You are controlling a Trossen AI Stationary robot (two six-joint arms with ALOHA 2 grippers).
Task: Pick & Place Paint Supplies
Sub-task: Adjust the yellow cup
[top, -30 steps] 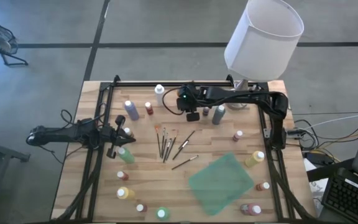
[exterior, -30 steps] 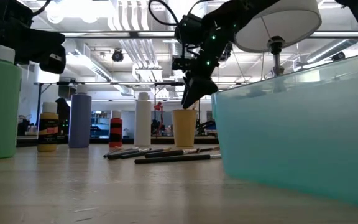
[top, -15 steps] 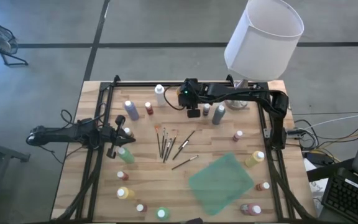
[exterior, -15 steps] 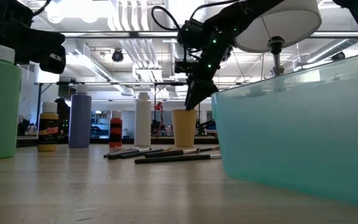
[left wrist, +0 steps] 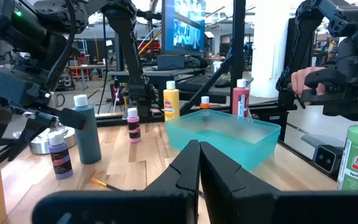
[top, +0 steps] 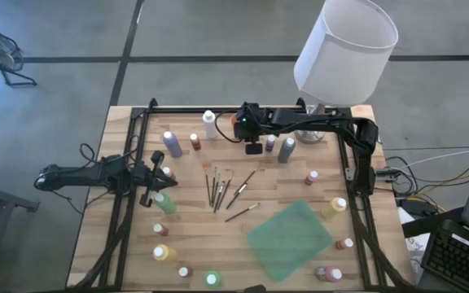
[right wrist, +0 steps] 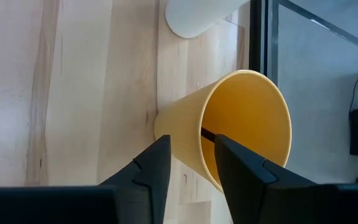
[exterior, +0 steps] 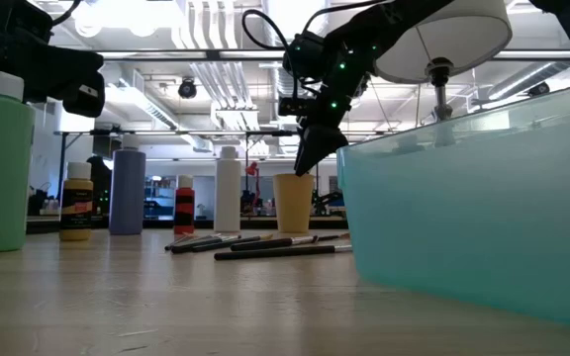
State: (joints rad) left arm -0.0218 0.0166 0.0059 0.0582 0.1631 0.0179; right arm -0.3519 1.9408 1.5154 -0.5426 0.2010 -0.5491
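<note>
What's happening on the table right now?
The right tool hangs over an open yellow paper cup at the table's far side, fingers apart above its rim, with what may be a thin dark brush handle inside. The left tool waits shut at the left edge. Paint bottles and loose dark-handled brushes lie scattered around a translucent teal bin.

Wooden table (top: pixel 283 191) is holding loads of little paint bottles (top: pixel 173 144) standing around its edges, brushes (top: pixel 218 187) lying mid-table, a teal bin (top: pixel 289 239) sitting front right, a yellow cup (exterior: pixel 292 203) and a lamp (top: pixel 344 50) at the back.
</note>
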